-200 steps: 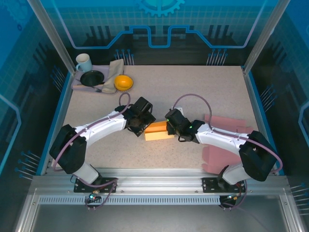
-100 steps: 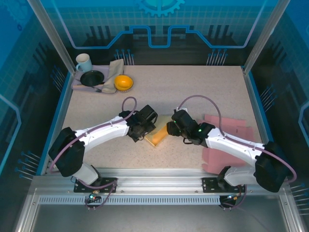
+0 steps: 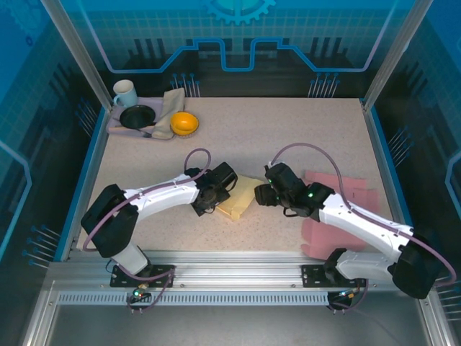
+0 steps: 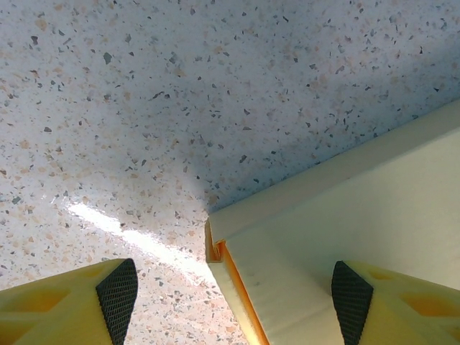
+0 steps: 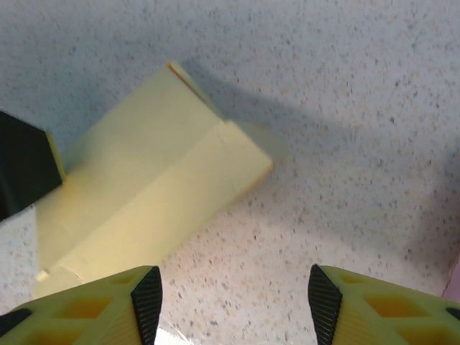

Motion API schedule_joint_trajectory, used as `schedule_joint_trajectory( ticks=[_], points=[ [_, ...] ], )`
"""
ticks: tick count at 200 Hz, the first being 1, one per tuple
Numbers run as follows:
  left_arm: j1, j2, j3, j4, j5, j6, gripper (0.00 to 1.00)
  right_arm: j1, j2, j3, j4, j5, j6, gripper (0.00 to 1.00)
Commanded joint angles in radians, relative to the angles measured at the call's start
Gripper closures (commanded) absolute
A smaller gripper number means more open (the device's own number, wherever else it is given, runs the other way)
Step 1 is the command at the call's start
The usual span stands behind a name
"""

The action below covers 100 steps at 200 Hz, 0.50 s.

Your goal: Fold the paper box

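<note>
Currently paper box [image 3: 242,195] lies on table [image 3: 302,137]; left gripper [image 4: 233,295] spread over its corner, right gripper [image 5: 230,295] spread alongside.

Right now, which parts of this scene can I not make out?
- Top external: left end of the paper box, under the left gripper.
- Left wrist: most of the box, cut by the right and bottom edges.
- Right wrist: the box's far end, behind the left gripper.
- Top external: part of the pink sheets, under the right arm.
</note>
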Motion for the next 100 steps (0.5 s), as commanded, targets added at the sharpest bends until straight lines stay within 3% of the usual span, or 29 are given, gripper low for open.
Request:
schedule_joint_trajectory(
  ticks=[1, 52, 100],
  points=[
    [-0.008, 0.017, 0.012, -0.028, -0.031, 0.009, 0.25, -0.049, 0.101, 0.104, 0.020, -0.048, -0.060, 0.41],
    [-0.008, 0.031, 0.009, -0.011, -0.029, 0.017, 0.25, -0.093, 0.353, 0.215, 0.048, -0.054, -0.095, 0.39],
    [-0.009, 0.065, 0.016, 0.026, -0.007, 0.033, 0.25, -0.106, 0.487, 0.172, 0.104, -0.057, -0.093, 0.39]
  ],
)
